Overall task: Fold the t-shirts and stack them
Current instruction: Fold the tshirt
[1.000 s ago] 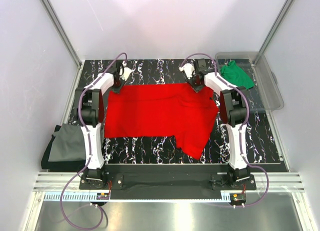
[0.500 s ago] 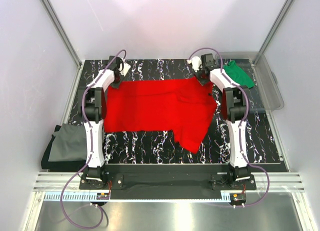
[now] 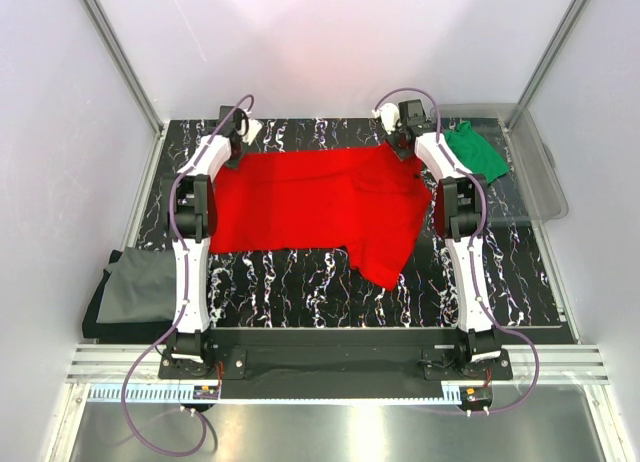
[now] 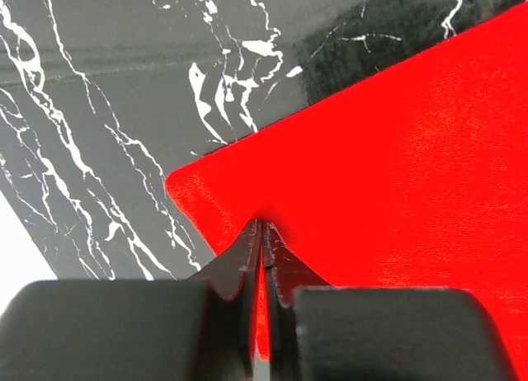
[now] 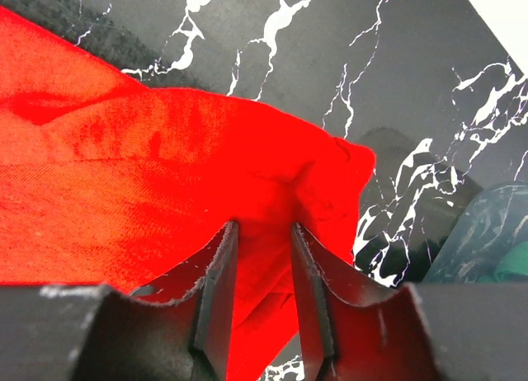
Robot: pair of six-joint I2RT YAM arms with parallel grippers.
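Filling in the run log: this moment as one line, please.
left tool shut on red t-shirt far corner | right tool part open at other far corner | green t-shirt in bin | grey t-shirt near left

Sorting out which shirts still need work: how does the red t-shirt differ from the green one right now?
The red t-shirt lies spread nearly flat on the table; the green t-shirt sits crumpled in the clear bin. The red one is pinched at one far corner by the left gripper, with the right gripper part open at the other; the green one is untouched. Both are plain, single-colour and not yet folded.
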